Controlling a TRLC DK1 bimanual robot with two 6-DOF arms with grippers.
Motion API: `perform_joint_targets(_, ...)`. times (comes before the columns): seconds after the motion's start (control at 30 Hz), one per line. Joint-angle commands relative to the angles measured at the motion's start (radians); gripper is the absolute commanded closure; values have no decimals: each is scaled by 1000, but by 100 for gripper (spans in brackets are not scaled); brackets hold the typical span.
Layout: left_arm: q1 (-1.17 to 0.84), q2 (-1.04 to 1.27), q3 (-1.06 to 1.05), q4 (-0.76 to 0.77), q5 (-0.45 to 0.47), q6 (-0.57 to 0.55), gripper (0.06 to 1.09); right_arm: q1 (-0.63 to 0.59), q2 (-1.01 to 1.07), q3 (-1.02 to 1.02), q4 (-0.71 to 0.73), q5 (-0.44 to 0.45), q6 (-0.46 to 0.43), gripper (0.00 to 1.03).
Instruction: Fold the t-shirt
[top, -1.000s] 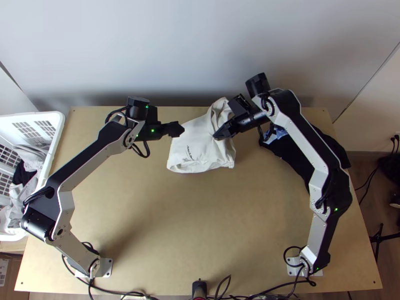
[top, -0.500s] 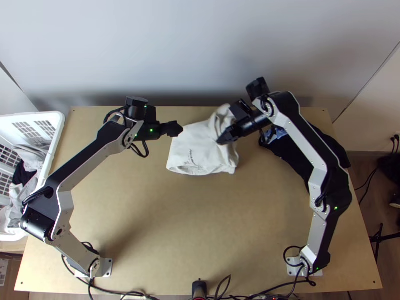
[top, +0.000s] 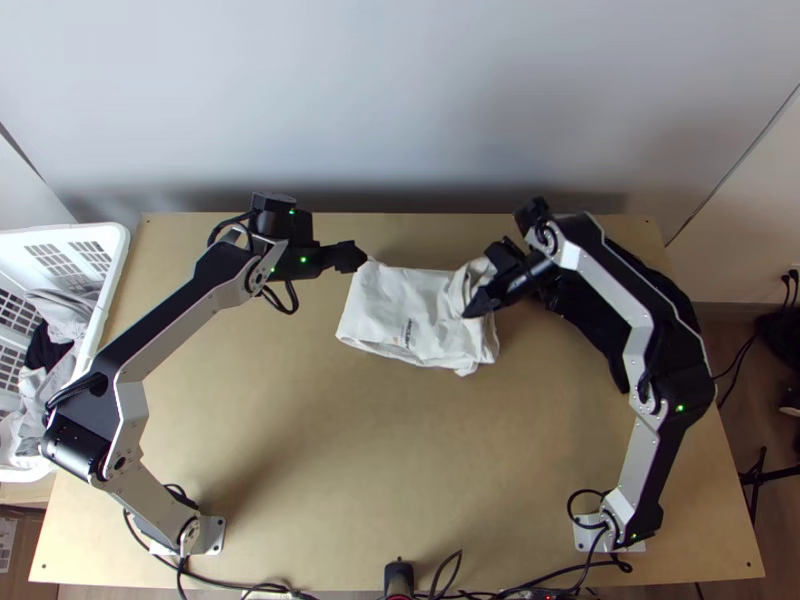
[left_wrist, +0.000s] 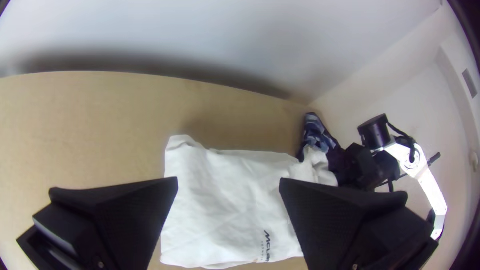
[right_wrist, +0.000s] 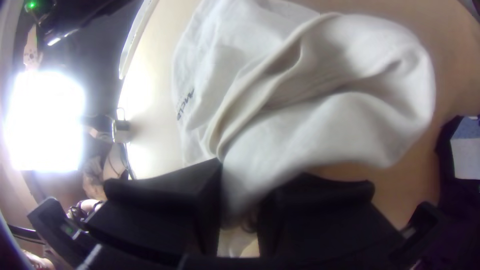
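"T-shirt (top: 385, 305): white, on the table (top: 350, 450), far half, around the middle. Condition?"

"Folded into a compact, roughly four-sided packet. Left portion fairly flat with shallow creases; right portion bunched into thick, raised folds. Small dark print on the upper face, toward the near edge."

"Left gripper (top: 355, 257)?"

"Located at the far-left corner of the T-shirt. Fingers spread wide, nothing between them. Contact with the cloth: cannot tell."

"Right gripper (top: 472, 310)?"

"At the bunched right end, coming in from the right. Per its wrist view, a fold of the T-shirt runs down between the two fingers, and they are closed on it, kept a little apart by the cloth. The gripped part is that raised fold; whether it is a sleeve or a hem, cannot tell."

"Other items on the table?"

"Dark clothes (top: 590, 325) to the right of the T-shirt, heaped, partly under the right arm (top: 625, 290). A blue patterned cloth (left_wrist: 316, 132) lies at the heap's left side, close to the bunched end."

"Left side of the scene?"

"White laundry basket (top: 118, 245) beside the table's left edge, holding mixed garments (top: 45, 350), grey, white and black. Black cables (top: 230, 583) trail along the table's near edge, between the arm bases."
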Motion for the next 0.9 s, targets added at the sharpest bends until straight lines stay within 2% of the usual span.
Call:
perform_joint_targets(0.0,-5,4,3,-3,0,2,10,1,54,-93,64,-6,-7,100)
perform_joint_targets(0.2,-20,5,3,-3,0,1,10,21,117,-99,107,-6,-2,100)
perform_joint_targets(0.47,-136,22,-89,20,-1,19,10,53,138,-59,138,-6,33,100)
perform_joint_targets(0.73,-189,175,-113,152,-18,48,10,45,143,-39,138,-6,42,100)
perform_joint_targets(0.87,-209,264,-87,166,-41,59,10,39,135,-39,138,-6,44,100)
